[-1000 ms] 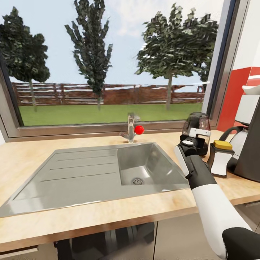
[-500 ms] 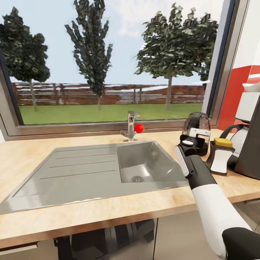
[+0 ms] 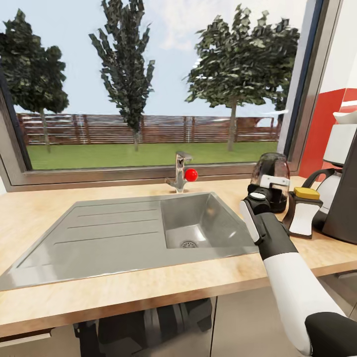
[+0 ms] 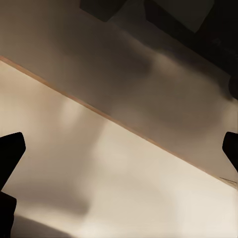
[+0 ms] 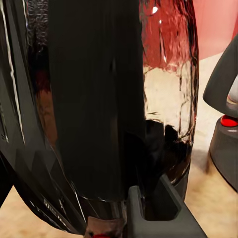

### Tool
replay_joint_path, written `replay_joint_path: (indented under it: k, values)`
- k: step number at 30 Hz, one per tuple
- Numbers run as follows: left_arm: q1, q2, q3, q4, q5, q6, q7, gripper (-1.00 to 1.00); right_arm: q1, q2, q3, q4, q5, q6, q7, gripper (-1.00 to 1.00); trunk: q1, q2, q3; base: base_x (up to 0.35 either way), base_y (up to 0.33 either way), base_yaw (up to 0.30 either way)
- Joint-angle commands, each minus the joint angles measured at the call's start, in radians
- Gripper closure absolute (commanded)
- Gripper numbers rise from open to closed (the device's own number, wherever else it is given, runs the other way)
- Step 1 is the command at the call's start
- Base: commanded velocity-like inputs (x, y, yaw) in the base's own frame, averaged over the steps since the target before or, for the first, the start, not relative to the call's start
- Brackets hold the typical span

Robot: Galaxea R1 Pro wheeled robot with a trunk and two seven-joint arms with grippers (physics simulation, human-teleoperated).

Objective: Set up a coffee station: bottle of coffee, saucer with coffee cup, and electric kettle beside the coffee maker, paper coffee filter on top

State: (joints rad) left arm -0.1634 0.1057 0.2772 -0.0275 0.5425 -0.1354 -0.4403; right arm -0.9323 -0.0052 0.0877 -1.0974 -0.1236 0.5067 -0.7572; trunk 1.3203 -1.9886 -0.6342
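Countertop (image 3: 148,292) spans view, sink (image 3: 139,233) centre. Coffee maker (image 3: 347,208) at 3 o'clock edge, dark body partly cut off. Kettle (image 3: 270,173) at 2 o'clock, standing on counter behind bottle (image 3: 303,212). My right pincer (image 3: 267,194) at kettle handle; wrist cam shows handle between fingers, looks clamped. Left pincer (image 4: 119,148) spread wide, holding nothing, over pale surface. My call: lift kettle straight, swing wide of bottle, set down beside coffee maker, release only once base sits flat.
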Motion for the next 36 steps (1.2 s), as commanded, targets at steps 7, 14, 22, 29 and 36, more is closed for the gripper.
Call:
replay_joint_path:
  k: [7, 14, 22, 29, 36]
  values:
    - [-0.001, 0.0, 0.008, 0.001, -0.005, -0.003, -0.005, -1.0, 0.0, -0.001, 0.001, 0.001, -0.021, 0.01, -0.01, 1.0, 0.0, 0.0, -0.001, 0.0, 0.0, 0.0]
    - [-0.001, 0.0, 0.008, 0.001, -0.006, -0.003, -0.005, -1.0, 0.0, -0.001, 0.001, 0.001, -0.021, 0.01, -0.01, 1.0, 0.0, 0.0, -0.001, 0.0, 0.0, 0.0]
    - [-0.001, 0.0, 0.008, 0.001, -0.005, -0.003, -0.005, -1.0, 0.0, -0.001, 0.001, 0.001, -0.021, 0.01, -0.01, 1.0, 0.0, 0.0, -0.001, 0.0, 0.0, 0.0]
    - [-0.001, 0.0, 0.008, 0.001, -0.006, -0.003, -0.005, -1.0, 0.0, -0.001, 0.003, 0.001, -0.021, 0.01, -0.01, -1.0, 0.0, 0.0, -0.001, 0.0, 0.0, 0.0]
    - [-0.001, 0.0, 0.008, 0.002, -0.005, -0.003, -0.005, -1.0, 0.0, -0.001, 0.003, 0.001, -0.021, 0.009, -0.01, -1.0, 0.0, 0.0, -0.001, 0.0, 0.0, 0.0]
